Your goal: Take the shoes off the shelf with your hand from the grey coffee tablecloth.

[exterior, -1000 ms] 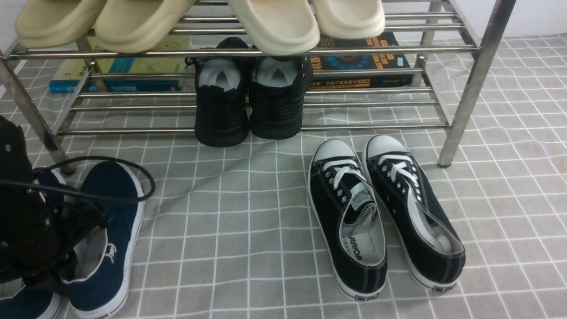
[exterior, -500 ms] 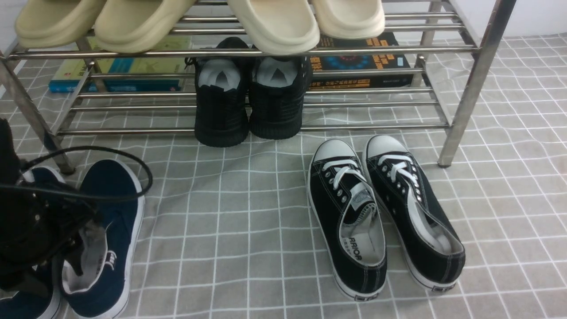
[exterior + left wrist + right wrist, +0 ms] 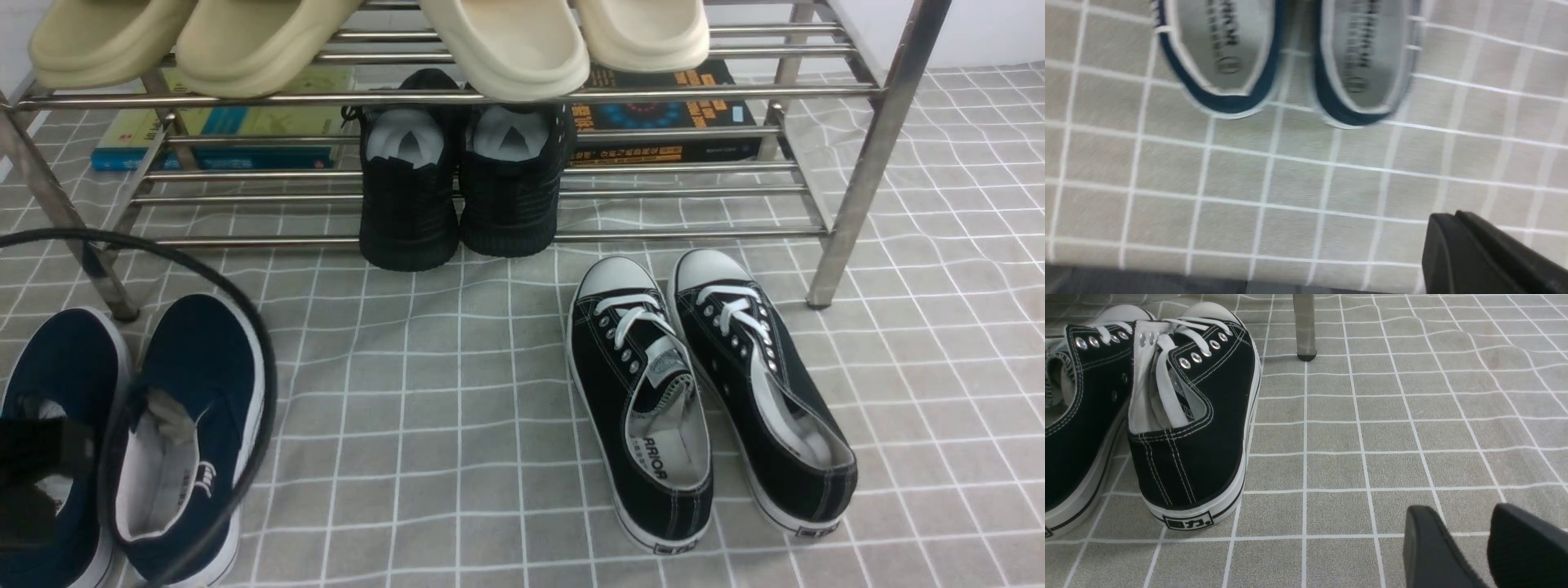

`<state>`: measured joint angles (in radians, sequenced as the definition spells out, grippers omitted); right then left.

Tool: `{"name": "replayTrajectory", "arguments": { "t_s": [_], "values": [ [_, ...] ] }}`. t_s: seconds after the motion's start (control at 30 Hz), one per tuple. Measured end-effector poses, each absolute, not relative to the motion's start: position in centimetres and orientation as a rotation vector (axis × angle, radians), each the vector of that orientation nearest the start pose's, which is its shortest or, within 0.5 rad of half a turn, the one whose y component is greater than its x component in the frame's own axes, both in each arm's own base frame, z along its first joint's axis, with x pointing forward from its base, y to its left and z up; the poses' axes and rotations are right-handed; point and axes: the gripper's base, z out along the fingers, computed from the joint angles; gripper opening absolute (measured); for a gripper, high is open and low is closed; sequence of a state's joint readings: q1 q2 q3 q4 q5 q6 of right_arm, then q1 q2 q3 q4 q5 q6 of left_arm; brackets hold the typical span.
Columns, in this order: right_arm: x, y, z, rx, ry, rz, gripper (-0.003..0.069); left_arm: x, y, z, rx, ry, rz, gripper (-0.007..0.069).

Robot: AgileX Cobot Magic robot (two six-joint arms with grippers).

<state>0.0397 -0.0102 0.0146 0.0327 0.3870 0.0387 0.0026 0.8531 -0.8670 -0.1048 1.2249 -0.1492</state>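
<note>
From the front view, the shoes (image 3: 200, 367) stand side by side on the grey coffee tablecloth (image 3: 457, 425), toes toward the shelf (image 3: 865, 155) and just in front of its left leg, so we judge this pair already off the rack. A black cable (image 3: 260, 359) arcs across the shoe nearer the middle, and a dark blurred block, probably the left arm (image 3: 37, 465), covers the other shoe's mouth. The shelf carries cream slippers (image 3: 506, 49) on its top tier. On the lower tier are black knit shoes (image 3: 457, 188) with pale inserts in their mouths, and books (image 3: 220, 131) lie behind them. Black lace-up sneakers (image 3: 710, 392) sit on the cloth near the right leg. In the left wrist view, which is blurred, we see both navy heels and their light grey linings, with nothing inside them. Both black fingers of the left hand (image 3: 1457, 232) show shut together, clear of the shoes and touching nothing. We reckon these shoes are light, with soft canvas that folds under a pinch and a stiffer, grippy rubber sole. The heel collar, or the two inner walls pinched together, looks the best hold. In the right wrist view, the right hand (image 3: 1466, 514) hangs low over the cloth beside the lace-ups, its fingers parted by a narrow gap, holding nothing.
</note>
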Motion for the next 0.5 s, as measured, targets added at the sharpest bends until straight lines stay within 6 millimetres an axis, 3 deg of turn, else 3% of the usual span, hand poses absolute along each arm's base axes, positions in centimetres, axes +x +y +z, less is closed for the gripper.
{"name": "replayTrajectory", "arguments": {
  "t_s": [0.03,0.17,0.2,0.23,0.33,0.5],
  "values": [
    [5.2,0.3,17.4,0.019,1.876,0.086,0.0239,10.8,-1.3,33.9,-0.150,2.600,-0.243,0.0001],
    [5.2,0.3,17.4,0.019,1.876,0.086,0.0239,6.6,-2.0,35.5,-0.066,2.423,-0.331,0.0001],
    [5.2,0.3,17.4,0.019,1.876,0.086,0.0239,4.5,-2.2,36.2,-0.038,2.312,-0.360,0.0001],
    [5.2,0.3,17.4,0.019,1.876,0.086,0.0239,4.2,-2.3,36.3,-0.036,2.298,-0.364,0.0001],
    [5.2,0.3,17.4,0.019,1.876,0.086,0.0239,0.1,-2.4,37.3,-0.005,2.030,-0.367,0.0001],
    [5.2,0.3,17.4,0.019,1.876,0.086,0.0239,-1.3,-2.3,37.9,-0.001,1.882,-0.363,0.0003]
  ]
}}
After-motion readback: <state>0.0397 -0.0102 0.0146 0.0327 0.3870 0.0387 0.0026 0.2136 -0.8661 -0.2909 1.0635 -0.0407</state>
